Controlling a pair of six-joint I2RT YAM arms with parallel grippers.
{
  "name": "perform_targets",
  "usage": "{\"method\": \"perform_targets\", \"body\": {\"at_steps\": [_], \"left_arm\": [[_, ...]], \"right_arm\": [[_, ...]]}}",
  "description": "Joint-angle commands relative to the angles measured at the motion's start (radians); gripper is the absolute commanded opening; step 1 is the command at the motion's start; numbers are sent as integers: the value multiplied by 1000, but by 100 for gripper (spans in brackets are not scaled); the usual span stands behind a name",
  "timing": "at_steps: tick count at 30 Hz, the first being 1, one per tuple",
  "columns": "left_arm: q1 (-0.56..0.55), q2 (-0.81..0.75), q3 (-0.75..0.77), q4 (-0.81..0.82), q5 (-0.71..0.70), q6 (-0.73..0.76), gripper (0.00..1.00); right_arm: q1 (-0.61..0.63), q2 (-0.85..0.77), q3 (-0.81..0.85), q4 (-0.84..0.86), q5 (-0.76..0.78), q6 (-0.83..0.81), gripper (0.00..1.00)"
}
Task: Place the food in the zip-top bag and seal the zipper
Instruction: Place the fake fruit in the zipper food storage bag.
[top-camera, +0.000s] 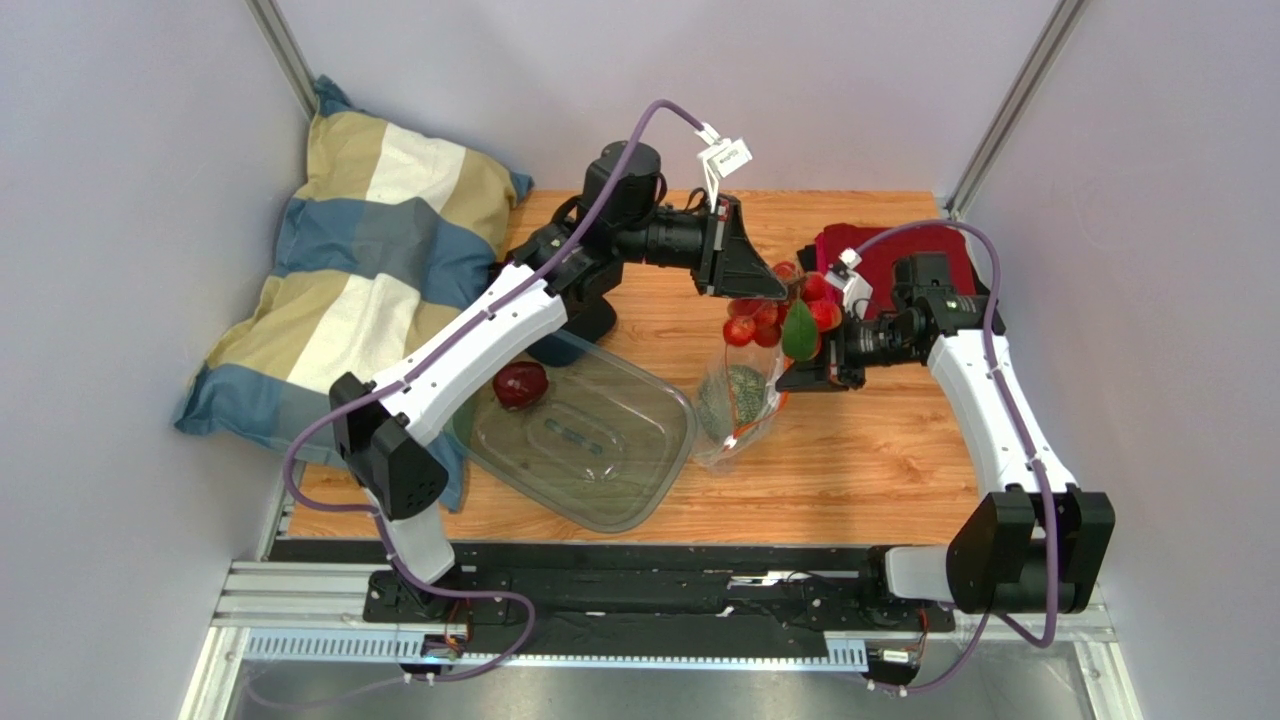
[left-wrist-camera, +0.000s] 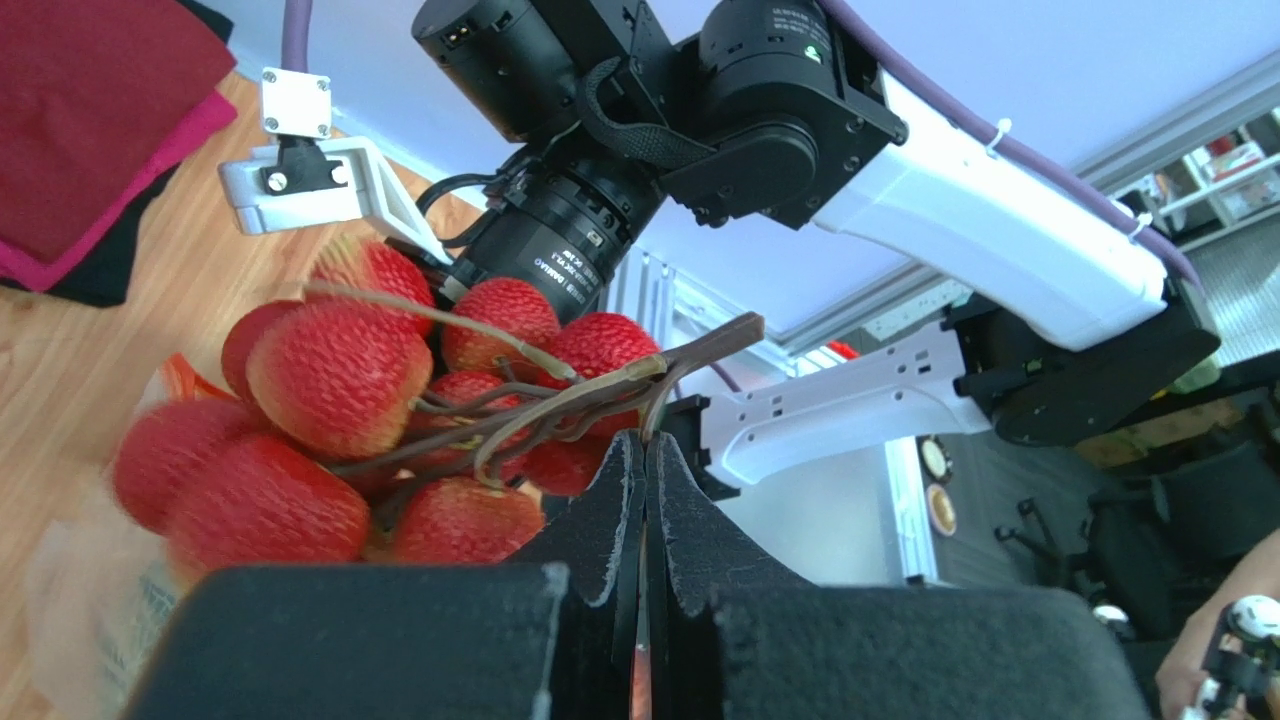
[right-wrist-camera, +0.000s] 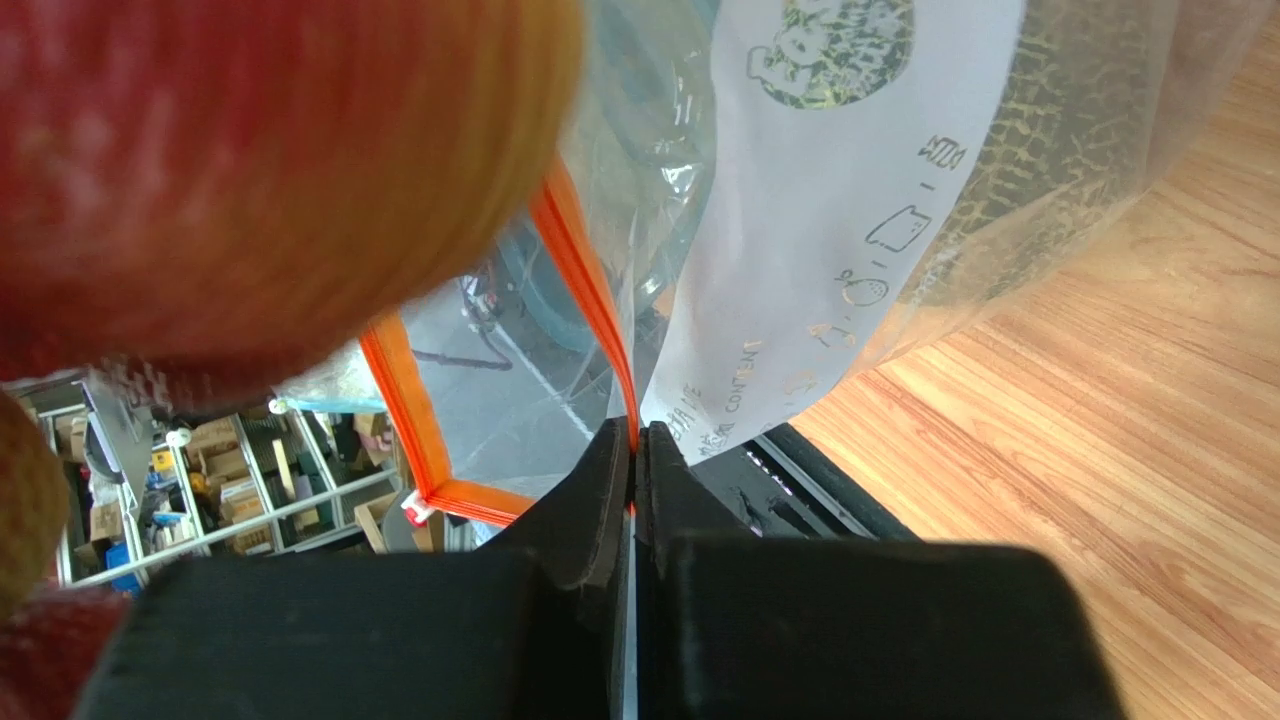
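On your desk (top-camera: 887, 465), the zip-top bag (top-camera: 739, 417), green melon (top-camera: 747, 393) inside, stands beside the clear tub (top-camera: 601, 450), with your right gripper (right-wrist-camera: 631, 450) jaws pinching its orange zipper (right-wrist-camera: 579, 270). Your left gripper (left-wrist-camera: 646, 495), jaws pressed on the stem, holds the bunch of red fruits (left-wrist-camera: 338, 375) above the bag. The dark red apple (top-camera: 519, 386) lies in the tub.

My end effector (left-wrist-camera: 646, 450) is pinched tight on the brown stem (left-wrist-camera: 601, 383) of the bunch of red fruits (left-wrist-camera: 338, 375), which crowds just left of my fingers. Behind the bunch is the other arm's black wrist (left-wrist-camera: 601, 225). The wooden bench (left-wrist-camera: 75, 345) and a red cloth (left-wrist-camera: 90, 90) show at far left.
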Motion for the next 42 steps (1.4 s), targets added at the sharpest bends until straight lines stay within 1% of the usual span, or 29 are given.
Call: {"method": "perform_targets", "body": {"at_steps": [1,2,7,10,11,13,14,15,18,23,26,30,34,38,42], "left_arm": [[-2,-2,19,82,-12,-81,0],[-2,4,16,60,-18,-78,0],[-2,-14,-20,44,-41,-59,0],[-2,-25,-21,-49,-84,2,0],[-2,-27,-21,-118,-104,29,0],[-2,-33,-21,-190,-188,100,0],[-1,-34,-21,-254,-219,120,0],[2,-33,-18,-279,-271,135,0],[5,-31,5,-364,-363,183,0],[-10,1,63,-442,-420,235,0],[-48,33,110,-493,-428,276,0],[-88,50,89,-485,-391,304,0],[-110,35,52,-412,-380,349,0],[-151,-5,28,-355,-453,418,0],[-171,16,61,-399,-509,456,0]], "right_arm": [[2,-26,57,13,-25,0,0],[3,-26,60,7,-22,-4,0],[0,-35,80,-12,-10,-14,0],[0,-43,92,-15,-6,-15,0],[0,-46,96,-18,-7,-15,0],[0,-49,106,-25,-7,-23,0],[0,-52,107,-31,-7,-26,0],[0,-52,109,-35,-4,-29,0],[0,-58,106,-39,2,-38,0],[0,-52,103,-39,7,-43,0],[0,-46,110,-29,-1,-29,0],[0,-34,112,-15,-16,-11,0],[0,-24,98,7,-24,9,0],[0,-14,98,14,-29,14,0],[-1,-10,98,18,-38,17,0]]}}
